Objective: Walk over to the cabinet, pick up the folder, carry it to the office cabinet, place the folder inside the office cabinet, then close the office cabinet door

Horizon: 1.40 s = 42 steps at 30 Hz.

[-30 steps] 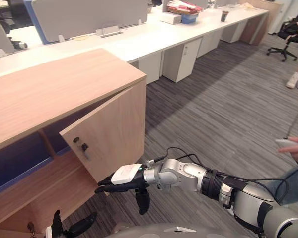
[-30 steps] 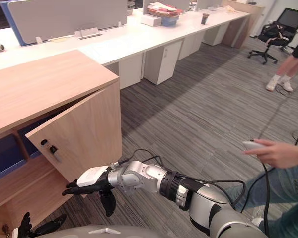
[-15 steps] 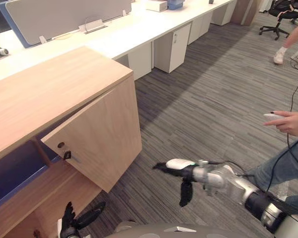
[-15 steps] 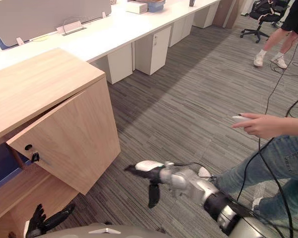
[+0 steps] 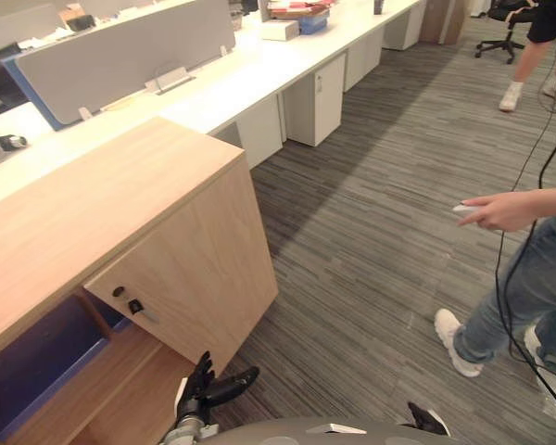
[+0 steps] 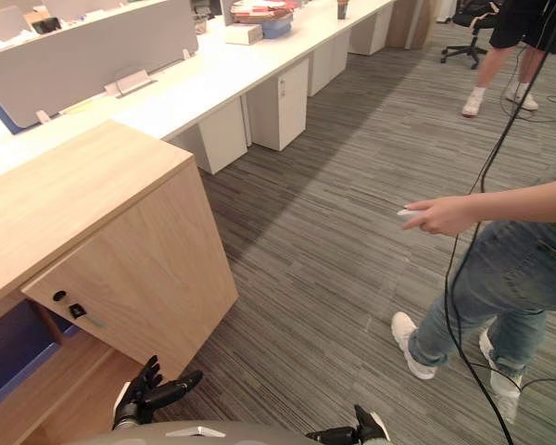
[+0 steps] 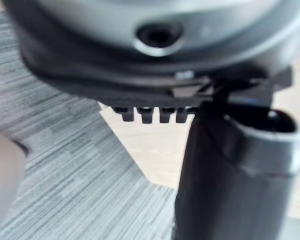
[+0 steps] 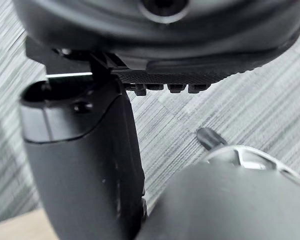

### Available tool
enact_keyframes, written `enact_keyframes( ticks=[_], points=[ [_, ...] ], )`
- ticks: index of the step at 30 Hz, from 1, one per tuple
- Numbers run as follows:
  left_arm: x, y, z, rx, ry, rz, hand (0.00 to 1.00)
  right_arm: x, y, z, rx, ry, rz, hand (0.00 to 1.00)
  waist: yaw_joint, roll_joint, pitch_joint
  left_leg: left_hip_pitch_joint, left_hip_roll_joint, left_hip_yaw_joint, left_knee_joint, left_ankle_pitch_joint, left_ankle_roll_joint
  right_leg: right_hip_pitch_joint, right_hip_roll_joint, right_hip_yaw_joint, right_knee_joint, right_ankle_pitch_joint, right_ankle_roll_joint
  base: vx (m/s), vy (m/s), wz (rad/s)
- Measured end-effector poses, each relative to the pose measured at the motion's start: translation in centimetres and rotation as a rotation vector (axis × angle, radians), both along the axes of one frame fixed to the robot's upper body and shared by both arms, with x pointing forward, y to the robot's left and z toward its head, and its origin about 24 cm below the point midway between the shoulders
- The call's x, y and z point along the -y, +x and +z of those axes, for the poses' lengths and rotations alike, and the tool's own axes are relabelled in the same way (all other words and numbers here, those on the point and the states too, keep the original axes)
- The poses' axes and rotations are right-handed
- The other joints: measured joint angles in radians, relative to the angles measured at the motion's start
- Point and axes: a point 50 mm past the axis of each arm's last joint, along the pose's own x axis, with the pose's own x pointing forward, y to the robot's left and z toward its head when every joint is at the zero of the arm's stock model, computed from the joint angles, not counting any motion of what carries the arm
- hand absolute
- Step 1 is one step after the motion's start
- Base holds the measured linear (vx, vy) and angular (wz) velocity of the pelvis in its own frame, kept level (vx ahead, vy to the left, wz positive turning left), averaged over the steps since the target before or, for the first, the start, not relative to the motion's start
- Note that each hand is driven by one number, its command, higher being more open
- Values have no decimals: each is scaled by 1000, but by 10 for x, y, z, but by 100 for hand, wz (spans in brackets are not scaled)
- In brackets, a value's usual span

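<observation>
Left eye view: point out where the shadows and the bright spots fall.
Left eye view: a dark shadow band lies on the carpet, running from beside the cabinet along the foot of the desk; the white desk top is the brightest area, with mild glare; the cabinet's open compartment is dim. Right eye view: the same band and bright desk.

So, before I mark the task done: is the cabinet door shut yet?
Not shut, ajar: the door stands angled out from the cabinet, dark interior showing beside its keyed edge.
</observation>
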Motion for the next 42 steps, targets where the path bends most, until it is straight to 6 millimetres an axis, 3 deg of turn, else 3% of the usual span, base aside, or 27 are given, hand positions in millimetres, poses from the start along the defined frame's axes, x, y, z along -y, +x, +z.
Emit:
enact_keyframes(
  ticks=[1,3,5,6,7,8,11,13,15,17,21,26,29,30,31,32,33,34,35,36,37,38,39,40,41,42],
  points=[
    [1,0,-1,-5,-2,-5,100,1,0,0,9,-1,-30,100,-8,-2,0,3,-15,-16,5,-4,8,-8,-28,-7,57,-23,4,47,201,78],
    [3,-1,-3,-17,-6,-16,100,1,1,1,27,-4,-78,100,-19,-7,-2,5,-49,-57,13,-9,35,-50,-85,41,206,-59,-24,30,157,69],
    [-5,4,-1,-10,27,-70,100,-3,0,0,32,1,-96,100,-22,-26,2,-9,-73,-130,28,-5,50,-78,-84,235,286,-60,-47,57,132,91],
    [-6,6,-1,-6,32,-83,100,-5,0,-1,31,5,-102,100,-23,-34,3,-18,-78,-154,37,-1,60,-91,-76,290,311,-68,-75,93,17,111],
    [-12,10,0,0,45,-88,100,-10,0,-2,37,22,-123,100,-28,-32,11,-33,-76,-207,61,-1,62,-109,-20,433,326,-121,-98,109,-89,124],
    [-19,17,2,14,49,-72,100,-17,2,-3,48,42,-143,100,-36,-48,28,-43,-73,-259,77,2,51,-105,58,550,328,-181,-84,99,-145,125],
    [-20,29,4,32,27,-48,100,-29,7,-5,74,85,-185,100,-50,-90,73,-50,-74,-368,105,-8,10,-111,182,685,275,-221,-59,37,-299,119],
    [-11,29,2,17,-5,-54,100,-33,0,-6,73,98,-223,100,-52,-116,70,-67,-89,-408,145,-32,-21,-81,181,668,225,-248,-33,9,-227,96],
    [7,31,1,20,-65,-78,100,-26,-5,-4,79,82,-257,100,-49,-85,67,-70,-52,-383,122,-27,-27,-61,194,610,198,-245,-45,17,-163,77],
    [12,31,3,31,-78,-80,100,-25,-8,-4,72,81,-258,100,-47,-75,62,-68,-16,-380,90,-18,-45,-33,217,577,146,-229,-63,70,-94,44],
    [10,33,7,56,-66,-101,100,-31,-16,-6,51,99,-277,100,-46,-99,56,-78,5,-385,67,-12,-66,11,239,535,79,-210,-70,137,-42,32],
    [1,34,10,68,-37,-128,100,-43,-17,-9,47,132,-300,100,-40,-142,51,-80,5,-411,66,-8,-71,47,245,484,70,-209,-70,153,15,43],
    [1,38,14,87,-30,-136,100,-43,-18,-9,45,133,-298,100,-24,-144,67,-92,-8,-410,122,-8,-69,55,244,429,132,-210,-71,58,15,56],
    [3,39,15,95,-28,-138,100,-43,-17,-9,46,133,-299,100,-21,-144,69,-106,-11,-389,149,-7,-69,54,242,410,148,-210,-71,2,14,96],
    [2,41,21,122,-7,-149,100,-44,-17,-9,47,136,-298,100,-22,-143,74,-154,-13,-284,204,-3,-48,54,232,359,161,-210,-72,-37,15,115],
    [1,48,29,169,-1,-133,100,-44,-15,-8,56,135,-296,100,-24,-158,80,-197,22,-65,272,-48,69,55,230,315,160,-212,-77,-51,20,120],
    [1,51,32,188,2,-128,100,-43,-13,-7,68,133,-294,100,-23,-148,81,-232,57,64,344,-89,115,54,232,292,160,-221,-93,-78,16,111],
    [0,54,35,206,6,-122,100,-42,-8,-6,90,128,-290,100,-23,-141,92,-280,131,262,476,-145,165,59,235,233,159,-250,-134,-73,20,114],
    [1,51,33,191,17,-130,100,-37,-4,-4,107,119,-296,100,-26,-112,94,-299,171,385,510,-156,174,67,242,162,165,-276,-129,-58,13,120],
    [3,51,33,184,16,-137,100,-35,-1,-3,116,117,-304,100,-32,-102,99,-303,156,388,500,-144,158,65,239,132,177,-284,-129,-48,21,149],
    [5,54,33,187,12,-150,100,-35,-4,-4,114,124,-352,100,-50,-115,98,-305,87,336,420,-82,127,61,209,86,181,-292,-132,-61,25,206],
    [6,61,36,210,13,-160,100,-41,-14,-7,86,144,-403,100,-75,-143,89,-276,35,354,336,-76,118,64,152,25,134,-286,-125,-93,22,246],
    [9,63,33,202,2,-169,100,-38,-15,-7,92,146,-430,100,-70,-121,90,-269,91,447,440,-139,126,84,147,-60,104,-280,-114,-66,10,210],
    [11,61,29,183,-4,-171,100,-32,-16,-6,95,137,-441,100,-73,-108,87,-259,118,474,462,-160,118,88,145,-94,107,-276,-108,-16,69,196],
    [15,55,20,126,-14,-197,100,-24,-21,-5,93,121,-483,100,-79,-61,79,-217,154,510,406,-191,64,87,127,-163,140,-275,-104,18,120,156],
    [17,54,18,114,-13,-213,100,-22,-22,-5,92,118,-503,100,-82,-55,84,-207,136,511,379,-182,63,88,108,-180,162,-276,-100,45,224,149]
  ],
)
